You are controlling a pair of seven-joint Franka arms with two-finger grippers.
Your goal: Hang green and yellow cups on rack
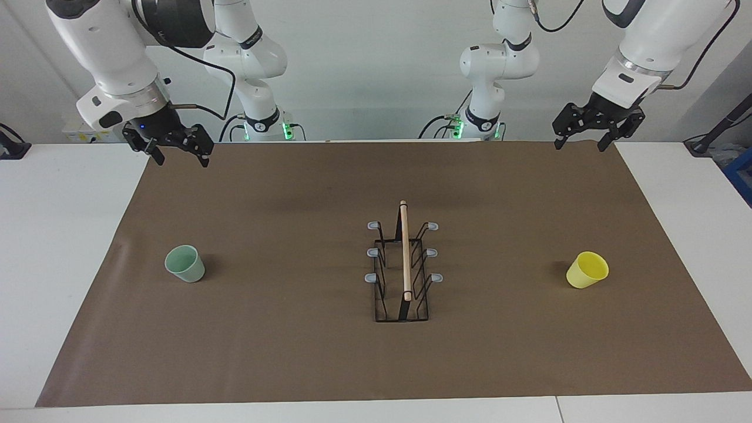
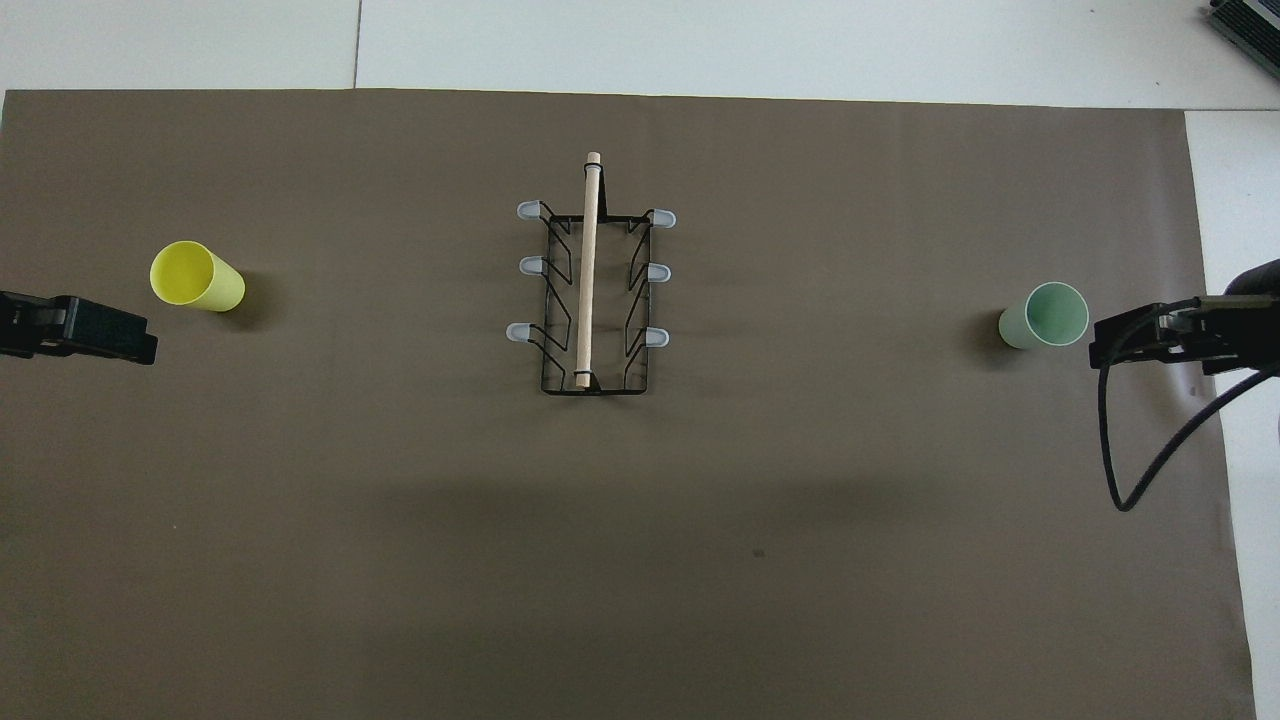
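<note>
A black wire rack with a wooden rod along its top and six grey-tipped pegs stands mid-worktop on a brown mat, every peg bare. The green cup sits upright on the mat toward the right arm's end, the yellow cup toward the left arm's end, also upright. Both cups lie well apart from the rack, with bare mat between. The right end effector hangs released, fingers spread and empty, above the mat's right side, a black cable trailing from its wrist. The left end effector hangs likewise released at the other side. Both arms wait.
</note>
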